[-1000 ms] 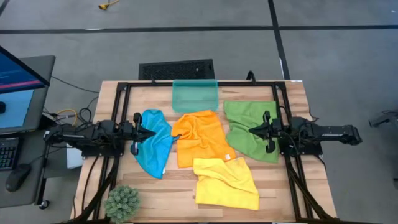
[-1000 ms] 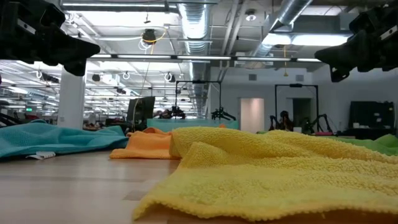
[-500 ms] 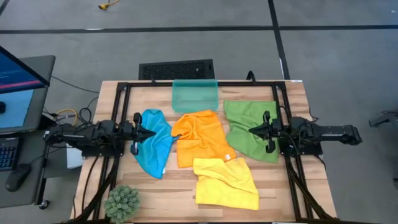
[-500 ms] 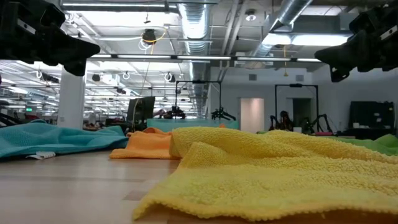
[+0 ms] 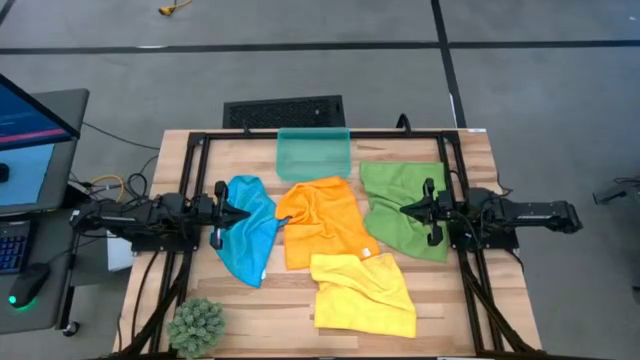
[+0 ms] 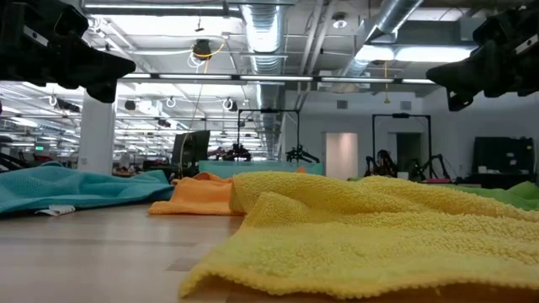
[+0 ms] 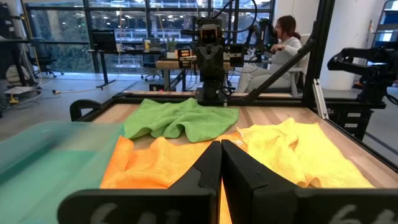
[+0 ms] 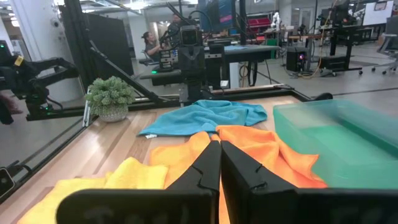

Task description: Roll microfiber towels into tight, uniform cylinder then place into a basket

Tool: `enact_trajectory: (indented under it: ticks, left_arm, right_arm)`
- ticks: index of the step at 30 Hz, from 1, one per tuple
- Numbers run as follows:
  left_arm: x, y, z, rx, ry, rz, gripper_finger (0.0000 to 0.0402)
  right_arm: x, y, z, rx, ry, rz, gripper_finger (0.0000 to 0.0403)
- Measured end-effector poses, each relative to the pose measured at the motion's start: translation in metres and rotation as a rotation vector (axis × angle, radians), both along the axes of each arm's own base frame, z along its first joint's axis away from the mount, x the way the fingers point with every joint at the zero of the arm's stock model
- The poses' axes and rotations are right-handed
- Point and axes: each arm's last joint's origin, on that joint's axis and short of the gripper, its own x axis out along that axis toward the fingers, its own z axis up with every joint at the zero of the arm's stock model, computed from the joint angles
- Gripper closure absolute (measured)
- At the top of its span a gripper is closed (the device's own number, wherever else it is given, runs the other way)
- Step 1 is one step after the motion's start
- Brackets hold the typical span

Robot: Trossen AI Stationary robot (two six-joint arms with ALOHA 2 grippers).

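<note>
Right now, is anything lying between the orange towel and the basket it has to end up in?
Nothing visible does. The orange towel lies just in front of the basket, its far edge close to the basket's near wall, with only bare table around that gap. The blue towel and green towel lie off to either side.

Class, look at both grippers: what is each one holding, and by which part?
Nothing. The left gripper and right gripper are both shut and empty, raised above the towels.
</note>
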Motion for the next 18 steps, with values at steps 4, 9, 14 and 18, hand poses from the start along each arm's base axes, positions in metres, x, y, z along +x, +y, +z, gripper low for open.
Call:
enact_trajectory:
  ticks: [4,9,14,18]
  left_arm:
    - [0.0000,0.0000,-0.0001,0.000,0.000,0.000,0.0401]
    - [0.0000,0.0000,0.0000,0.000,0.000,0.000,0.0401]
    - [0.0000,0.0000,-0.0001,0.000,0.001,0.000,0.0401]
    - [0.0000,0.0004,0.0001,0.008,-0.001,0.013,0.0401]
  right_arm:
    - [0.0000,0.0000,0.0001,0.000,0.000,0.000,0.0369]
    - [0.0000,0.0000,0.0000,0.000,0.000,0.000,0.0369]
    - [0.0000,0.0000,0.0000,0.000,0.000,0.000,0.0369]
    - [0.0002,0.0000,0.0008,0.001,-0.014,-0.001,0.0369]
